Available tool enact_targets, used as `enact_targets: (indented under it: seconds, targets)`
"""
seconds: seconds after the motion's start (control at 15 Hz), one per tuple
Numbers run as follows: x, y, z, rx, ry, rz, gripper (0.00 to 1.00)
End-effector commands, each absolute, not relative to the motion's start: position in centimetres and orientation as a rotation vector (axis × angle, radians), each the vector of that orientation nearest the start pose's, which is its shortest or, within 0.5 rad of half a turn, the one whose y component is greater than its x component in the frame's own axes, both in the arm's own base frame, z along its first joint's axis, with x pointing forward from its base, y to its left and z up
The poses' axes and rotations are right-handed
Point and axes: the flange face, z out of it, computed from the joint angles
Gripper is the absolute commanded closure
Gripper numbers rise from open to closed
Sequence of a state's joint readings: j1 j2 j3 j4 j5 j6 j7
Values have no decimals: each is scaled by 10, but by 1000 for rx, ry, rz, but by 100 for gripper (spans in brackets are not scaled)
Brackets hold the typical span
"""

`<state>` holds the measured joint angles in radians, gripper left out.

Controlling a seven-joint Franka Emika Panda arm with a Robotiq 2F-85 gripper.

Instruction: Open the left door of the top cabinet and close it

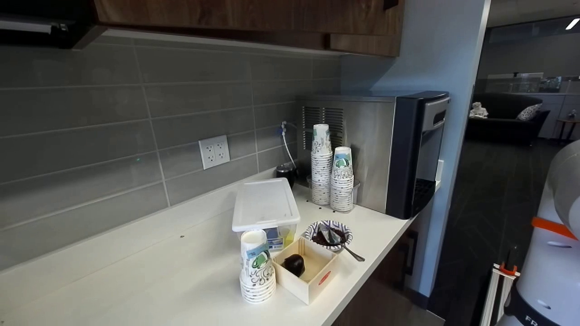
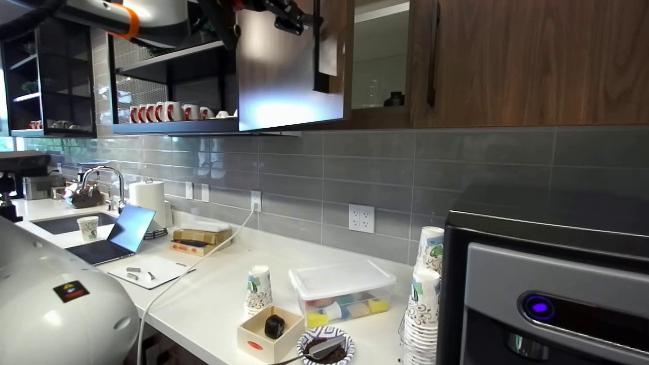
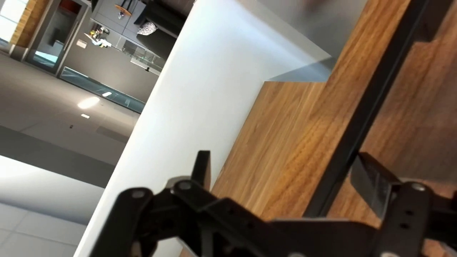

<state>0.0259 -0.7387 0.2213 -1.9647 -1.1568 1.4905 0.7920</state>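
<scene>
The left door (image 2: 289, 76) of the top cabinet (image 2: 532, 61) stands partly open, with the cabinet's inside showing beside it. Its black bar handle (image 2: 318, 56) also shows in the wrist view (image 3: 360, 121). In an exterior view the door's lower part (image 1: 244, 13) crosses the top edge, swung out from the cabinet body (image 1: 362, 44). My gripper (image 2: 304, 20) is at the handle; in the wrist view the gripper (image 3: 282, 159) is open, with the handle between its fingers. The right fingertip meets or nearly meets the bar; the left finger is well apart from it.
Below is a white counter (image 1: 190, 280) with paper cups (image 1: 257, 271), a lidded plastic bin (image 1: 265, 203), a wooden box (image 1: 306, 271) and a bowl (image 1: 328, 233). An ice machine (image 1: 362, 154) stands at its end. A mug shelf (image 2: 172, 124) adjoins the door.
</scene>
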Motion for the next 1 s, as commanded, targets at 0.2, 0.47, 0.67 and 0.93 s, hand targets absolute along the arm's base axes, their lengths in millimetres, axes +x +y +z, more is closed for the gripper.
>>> enact_targets:
  seconds: [0.2, 0.47, 0.67, 0.93]
  targets:
    - [237, 59, 804, 1776, -788, 858, 0]
    - [228, 70, 799, 1782, -784, 831, 0]
    - [228, 71, 796, 1789, -781, 815, 0]
    - [229, 67, 793, 1781, -785, 810, 0]
